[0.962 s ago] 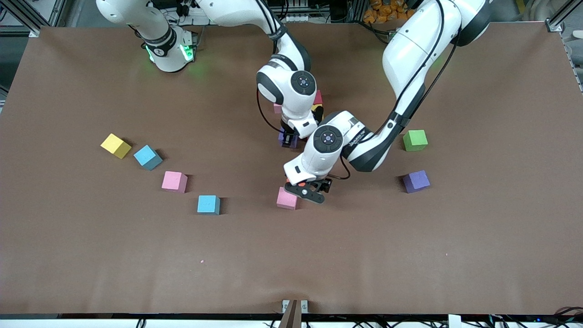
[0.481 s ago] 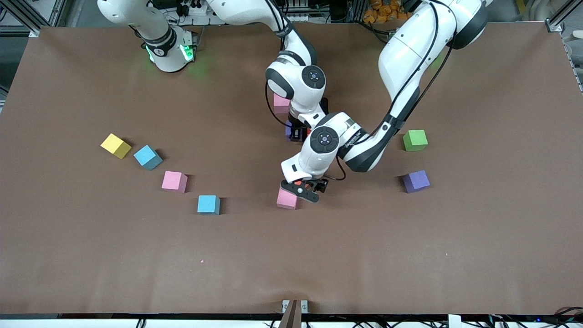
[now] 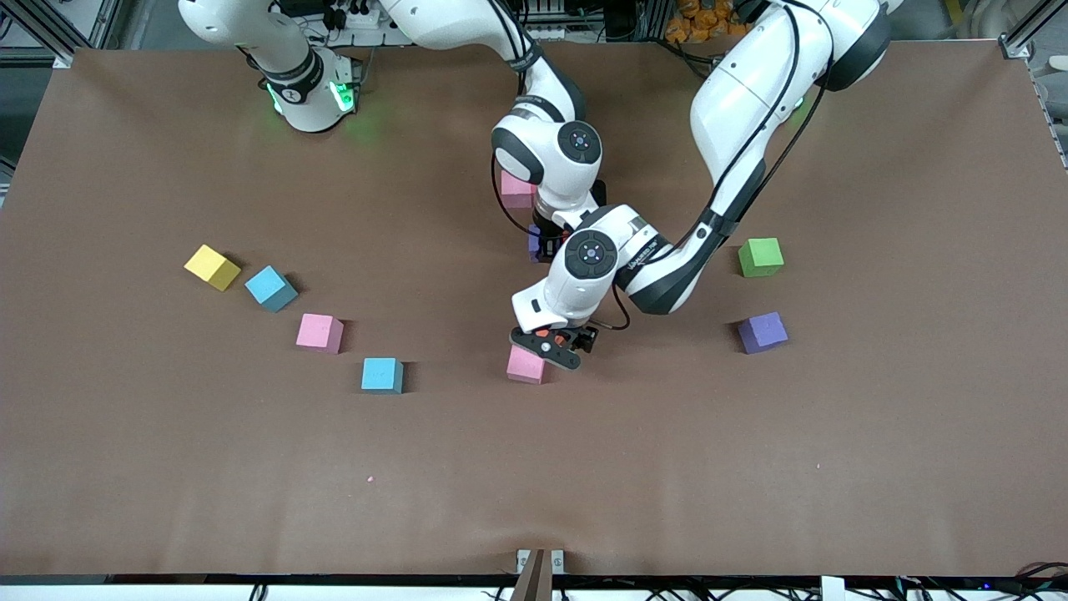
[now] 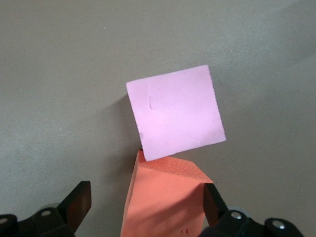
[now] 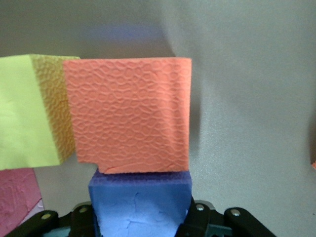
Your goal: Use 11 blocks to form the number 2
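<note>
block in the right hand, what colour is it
Purple block, clearest in the right wrist view.

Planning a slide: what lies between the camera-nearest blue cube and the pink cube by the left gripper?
Only bare table between blue cube and pink cube; front view shows it.

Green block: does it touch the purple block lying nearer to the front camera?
Apart. The front view shows bare table between the green block and the purple block.

Even overhead light, no glare; my arms cast soft shadows on the table [image 3: 167, 467] (wrist views slightly soft close up).
</note>
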You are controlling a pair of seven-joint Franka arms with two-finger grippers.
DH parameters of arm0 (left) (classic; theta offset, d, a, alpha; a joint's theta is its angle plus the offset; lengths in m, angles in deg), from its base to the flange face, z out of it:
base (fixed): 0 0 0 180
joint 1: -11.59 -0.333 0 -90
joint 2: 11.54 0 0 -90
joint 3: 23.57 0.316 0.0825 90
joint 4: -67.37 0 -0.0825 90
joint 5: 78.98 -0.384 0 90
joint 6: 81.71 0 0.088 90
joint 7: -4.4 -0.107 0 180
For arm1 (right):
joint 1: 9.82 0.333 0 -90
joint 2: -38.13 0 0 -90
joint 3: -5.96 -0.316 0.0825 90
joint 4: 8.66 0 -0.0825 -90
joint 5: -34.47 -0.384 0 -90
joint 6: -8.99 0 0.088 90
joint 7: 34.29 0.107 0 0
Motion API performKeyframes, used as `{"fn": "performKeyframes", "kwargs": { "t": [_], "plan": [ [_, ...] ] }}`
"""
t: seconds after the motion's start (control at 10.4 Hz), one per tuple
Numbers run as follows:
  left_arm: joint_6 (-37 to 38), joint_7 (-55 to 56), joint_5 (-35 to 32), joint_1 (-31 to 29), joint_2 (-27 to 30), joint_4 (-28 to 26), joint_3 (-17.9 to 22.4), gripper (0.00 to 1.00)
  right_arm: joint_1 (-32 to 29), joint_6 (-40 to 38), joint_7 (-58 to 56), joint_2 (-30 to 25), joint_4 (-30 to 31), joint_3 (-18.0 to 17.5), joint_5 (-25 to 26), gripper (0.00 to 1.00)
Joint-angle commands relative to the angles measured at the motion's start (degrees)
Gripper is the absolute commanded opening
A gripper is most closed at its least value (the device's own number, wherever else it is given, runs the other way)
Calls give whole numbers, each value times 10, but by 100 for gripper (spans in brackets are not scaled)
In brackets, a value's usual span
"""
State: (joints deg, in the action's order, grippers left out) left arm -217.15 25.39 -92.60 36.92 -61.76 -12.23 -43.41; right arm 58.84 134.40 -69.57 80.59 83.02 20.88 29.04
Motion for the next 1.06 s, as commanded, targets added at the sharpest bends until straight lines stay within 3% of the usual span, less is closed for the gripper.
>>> {"fn": "performKeyframes", "kwargs": {
  "t": [0.0,0.58,0.67,0.77,0.96],
  "plan": [
    [-2,-8,-10,6,-2,9,5,100,-3,-5,-7,11,-18,-2,2,41],
    [-2,-8,-11,17,-6,5,4,100,-4,-5,-7,13,-25,-4,2,42],
    [-2,-9,-12,17,-7,5,4,100,-4,-5,-6,13,-26,-4,2,53],
    [-2,-9,-14,17,-11,5,4,100,-3,-5,-4,14,-26,-4,1,76],
    [-2,-10,-18,17,-16,5,4,100,-3,-6,-3,14,-26,-3,-14,100]
  ]
}}
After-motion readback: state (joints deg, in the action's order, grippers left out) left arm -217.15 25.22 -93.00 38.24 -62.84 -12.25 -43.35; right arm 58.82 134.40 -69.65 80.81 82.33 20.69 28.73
